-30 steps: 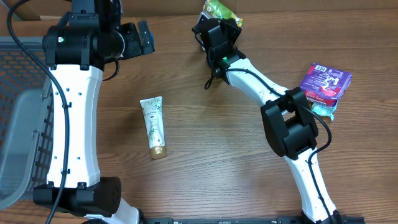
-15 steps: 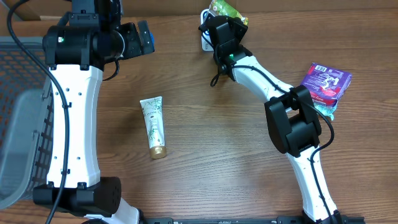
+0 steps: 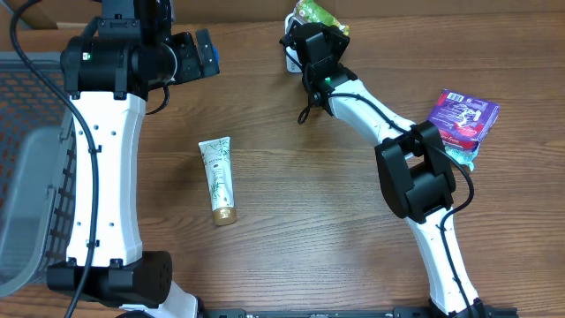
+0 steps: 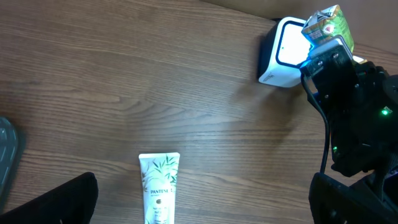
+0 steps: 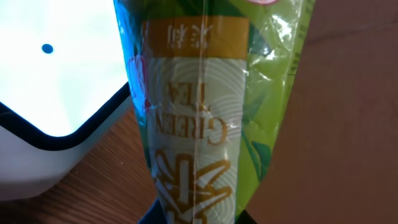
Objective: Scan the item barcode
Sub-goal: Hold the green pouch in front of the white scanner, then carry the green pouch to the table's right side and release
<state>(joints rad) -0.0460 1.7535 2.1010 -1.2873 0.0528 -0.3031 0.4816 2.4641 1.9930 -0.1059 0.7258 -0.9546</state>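
From overhead, your right tool point(image 3: 311, 28) is at the far edge of the tabletop point(image 3: 300, 230). It's pinched narrow on the green tea packet point(image 3: 311, 11), which pokes out just beside the white scanner point(image 3: 290, 62). Your left tool point(image 3: 206, 53) hangs spread wide with nothing in it, well apart from all that. A tube point(image 3: 218, 179) lies flat mid-tabletop, a purple box point(image 3: 463, 117) sits off to the right, and a grey basket point(image 3: 26, 177) is at the left edge.

On the left wrist cam, the packet is held up right next to the scanner's lit face. The tube runs off the bottom of the frame between your wide-apart fingers point(image 4: 62, 199).

On the right wrist cam, the packet fills the middle and its "GREEN TEA" print reads upside down. The scanner's glowing window is close on the left. Can't tell if they touch.
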